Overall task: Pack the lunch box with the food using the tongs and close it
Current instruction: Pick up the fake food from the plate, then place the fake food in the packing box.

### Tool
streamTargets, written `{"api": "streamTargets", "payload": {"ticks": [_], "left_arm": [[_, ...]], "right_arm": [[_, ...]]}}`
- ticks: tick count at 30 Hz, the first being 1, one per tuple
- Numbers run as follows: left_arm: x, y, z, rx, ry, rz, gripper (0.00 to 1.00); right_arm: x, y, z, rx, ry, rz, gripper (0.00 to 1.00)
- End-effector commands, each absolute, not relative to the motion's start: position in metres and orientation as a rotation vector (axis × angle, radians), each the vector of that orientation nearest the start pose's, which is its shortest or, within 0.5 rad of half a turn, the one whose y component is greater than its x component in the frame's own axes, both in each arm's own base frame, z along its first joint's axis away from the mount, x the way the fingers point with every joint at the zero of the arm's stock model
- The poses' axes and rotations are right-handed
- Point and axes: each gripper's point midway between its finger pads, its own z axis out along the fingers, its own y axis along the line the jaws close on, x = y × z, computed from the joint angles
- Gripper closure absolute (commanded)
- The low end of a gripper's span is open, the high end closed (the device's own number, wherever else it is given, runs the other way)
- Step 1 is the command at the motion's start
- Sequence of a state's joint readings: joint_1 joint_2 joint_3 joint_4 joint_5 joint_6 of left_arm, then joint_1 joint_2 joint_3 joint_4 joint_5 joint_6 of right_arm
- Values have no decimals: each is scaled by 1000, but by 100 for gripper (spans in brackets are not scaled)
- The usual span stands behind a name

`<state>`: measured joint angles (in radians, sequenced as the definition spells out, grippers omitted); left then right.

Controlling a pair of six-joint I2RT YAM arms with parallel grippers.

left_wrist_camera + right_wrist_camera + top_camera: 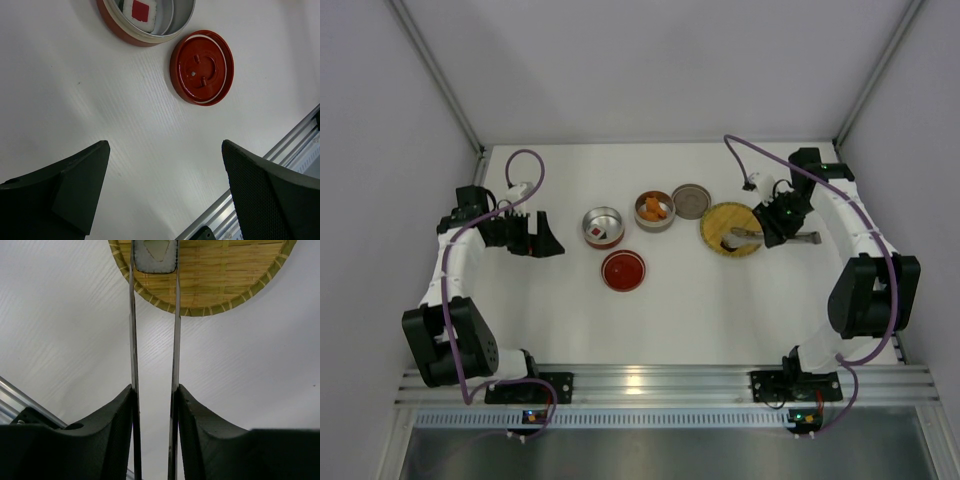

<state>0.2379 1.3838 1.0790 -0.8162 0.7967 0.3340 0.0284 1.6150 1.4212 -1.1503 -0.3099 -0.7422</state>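
Black fingers of our right gripper (155,395) are clamped on both arms of the silver tongs (176,340). The tong tips pinch a white, dark-edged roll (155,255) over the woven bamboo plate (225,275), just inside its rim. Our left gripper (165,147) hangs spread wide, grasping nothing, above the white table (75,100). Beyond it a red lid (202,67) lies just beside a round tin (120,27) holding a red-marked roll (141,10). Orange chunks (655,209) sit in a second tin (640,220).

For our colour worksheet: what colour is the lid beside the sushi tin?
The lid is red; left wrist view shows it best.
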Motion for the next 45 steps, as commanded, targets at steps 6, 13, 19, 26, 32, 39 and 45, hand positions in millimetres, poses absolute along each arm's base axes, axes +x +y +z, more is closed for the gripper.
{"api": "streamTargets", "payload": {"ticks": [6, 13, 19, 26, 32, 39, 45], "left_arm": [[307, -47, 172, 363, 2306, -805, 2], [309, -49, 172, 347, 2305, -822, 1], [313, -50, 175, 322, 2297, -840, 2], [313, -51, 177, 312, 2295, -856, 2], [311, -52, 176, 321, 2298, -850, 2], [308, -51, 174, 324, 2292, -837, 2], [313, -51, 180, 304, 2259, -816, 2]], "right_arm": [[325, 37, 184, -1090, 2480, 263, 70], [335, 60, 223, -1074, 2367, 201, 70], [344, 134, 265, -1089, 2186, 163, 70], [341, 238, 290, -1159, 2012, 148, 69], [339, 305, 277, -1231, 1939, 138, 69], [350, 345, 255, -1232, 1904, 32, 70], [357, 359, 242, -1227, 1899, -3, 70]]}}
